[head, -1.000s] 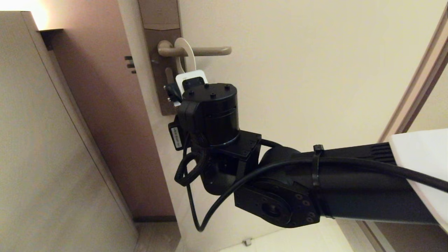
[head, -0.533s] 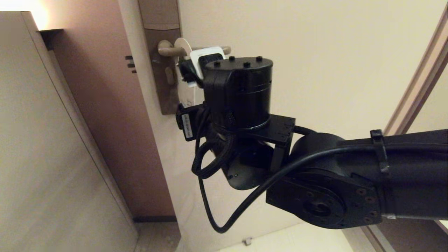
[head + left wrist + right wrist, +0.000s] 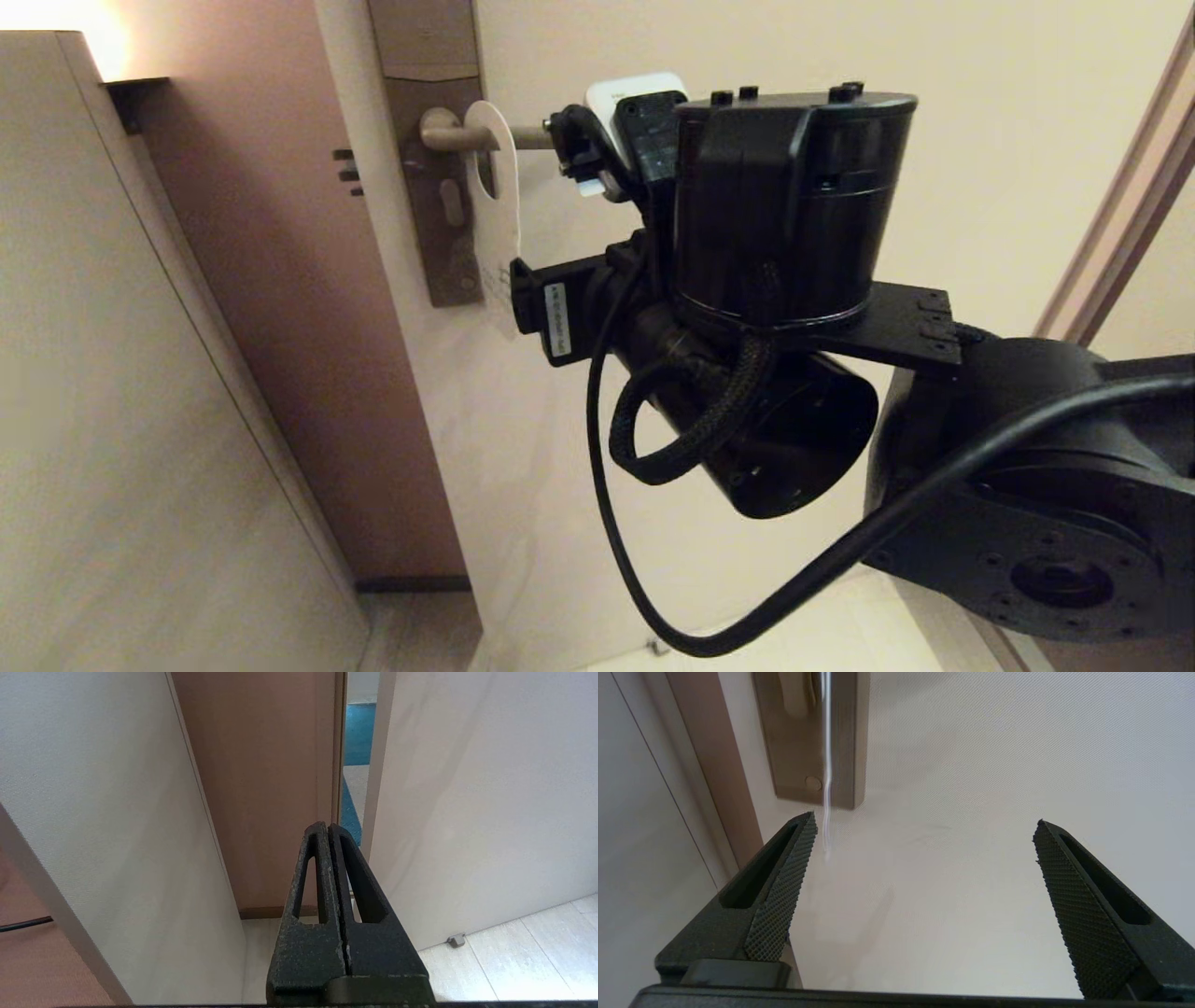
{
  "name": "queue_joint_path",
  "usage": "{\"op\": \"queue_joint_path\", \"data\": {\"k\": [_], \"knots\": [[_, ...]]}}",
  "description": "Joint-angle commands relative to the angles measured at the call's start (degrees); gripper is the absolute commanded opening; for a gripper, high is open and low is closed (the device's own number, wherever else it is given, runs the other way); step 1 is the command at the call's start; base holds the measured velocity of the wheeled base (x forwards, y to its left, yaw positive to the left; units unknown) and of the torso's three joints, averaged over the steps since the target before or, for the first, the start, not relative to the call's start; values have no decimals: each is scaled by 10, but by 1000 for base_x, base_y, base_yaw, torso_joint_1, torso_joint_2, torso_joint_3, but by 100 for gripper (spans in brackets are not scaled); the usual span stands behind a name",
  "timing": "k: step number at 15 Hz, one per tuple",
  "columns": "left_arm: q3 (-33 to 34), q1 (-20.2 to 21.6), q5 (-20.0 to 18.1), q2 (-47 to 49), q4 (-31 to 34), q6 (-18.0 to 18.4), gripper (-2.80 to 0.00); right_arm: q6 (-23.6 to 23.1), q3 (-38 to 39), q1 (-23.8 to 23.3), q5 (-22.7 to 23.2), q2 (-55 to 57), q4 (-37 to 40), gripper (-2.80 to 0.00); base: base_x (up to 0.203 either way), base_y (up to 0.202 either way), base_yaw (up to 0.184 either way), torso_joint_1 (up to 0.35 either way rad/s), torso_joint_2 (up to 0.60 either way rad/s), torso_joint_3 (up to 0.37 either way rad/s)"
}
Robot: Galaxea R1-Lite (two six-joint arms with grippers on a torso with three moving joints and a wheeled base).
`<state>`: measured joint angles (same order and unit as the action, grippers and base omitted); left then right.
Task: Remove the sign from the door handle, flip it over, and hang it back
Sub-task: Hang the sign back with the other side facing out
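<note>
The sign hangs on the door handle, its large oval hole threaded over the lever close to the tall matching plate, with the white side showing toward the head camera (the printing low on the card is too small to read). The card hangs nearly edge-on to the door, and in the right wrist view it shows only as a thin pale vertical line in front of the plate's lower end. The right end effector has its two textured fingers spread wide apart with nothing between them; the sign's lower edge lies just beside the tip of one finger, and whether they touch is hard to say from this angle, though a narrow gap seems likely. In the head view the right arm fills the middle of the picture, its wrist raised beside the outer part of the lever and hiding the lever's rounded end. The left end effector is pressed tightly together, holding nothing, low near the floor and pointing at the gap between the door and a brown panel.
</note>
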<state>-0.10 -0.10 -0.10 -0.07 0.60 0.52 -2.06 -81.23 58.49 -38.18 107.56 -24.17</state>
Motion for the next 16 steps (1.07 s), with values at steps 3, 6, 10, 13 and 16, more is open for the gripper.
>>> {"op": "queue_joint_path", "data": {"k": [3, 6, 10, 13, 16], "knots": [[0, 0, 0, 1, 0, 0, -280, 0, 12, 5, -2, -16, -4, 0, 0, 0, 0, 0, 0, 0], [0, 0, 0, 1, 0, 0, -280, 0, 30, 12, -3, -25, -9, -280, 0, 0, 0, 0, 0, 0], [0, 0, 0, 1, 0, 0, -280, 0, 29, 13, -3, -26, -9, -280, 0, 0, 0, 0, 0, 0], [0, 0, 0, 1, 0, 0, -280, 0, 27, 13, -3, -23, -9, -280, 0, 0, 0, 0, 0, 0], [0, 0, 1, 1, 0, 0, -280, 0, 27, 13, -3, -21, -9, -280, 0, 0, 0, 0, 0, 0]]}}
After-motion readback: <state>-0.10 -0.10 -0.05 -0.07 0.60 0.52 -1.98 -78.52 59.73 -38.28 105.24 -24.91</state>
